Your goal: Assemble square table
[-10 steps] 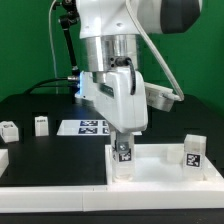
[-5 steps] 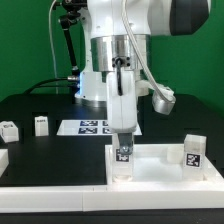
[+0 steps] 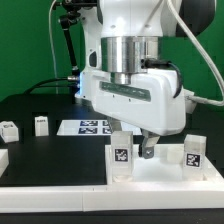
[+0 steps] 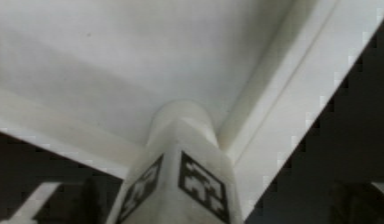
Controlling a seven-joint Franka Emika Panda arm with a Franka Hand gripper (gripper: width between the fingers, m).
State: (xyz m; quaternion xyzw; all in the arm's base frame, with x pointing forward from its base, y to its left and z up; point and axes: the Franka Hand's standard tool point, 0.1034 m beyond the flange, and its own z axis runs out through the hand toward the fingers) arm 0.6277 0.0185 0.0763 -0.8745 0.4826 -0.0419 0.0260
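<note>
The square tabletop (image 3: 165, 172) lies hollow face up at the front of the exterior view, and its rim also shows in the wrist view (image 4: 304, 70). A white tagged leg (image 3: 121, 158) stands upright in its near left corner; it also shows in the wrist view (image 4: 180, 180). My gripper (image 3: 135, 150) hangs over this leg, open, with one finger (image 3: 148, 149) apart from the leg on the exterior view's right and the other hidden behind it. A second leg (image 3: 194, 153) stands on the tabletop's right side. Two more legs (image 3: 10, 130) (image 3: 41, 125) lie on the black table at the left.
The marker board (image 3: 92, 126) lies flat behind the tabletop, under the arm. A white bar end (image 3: 3, 158) lies at the exterior view's left edge. The arm's wide hand hides part of the marker board.
The hand has turned over the corner leg and now shows its broad side. One finger now stands clear to the leg's right. The leg stays upright in its corner.
</note>
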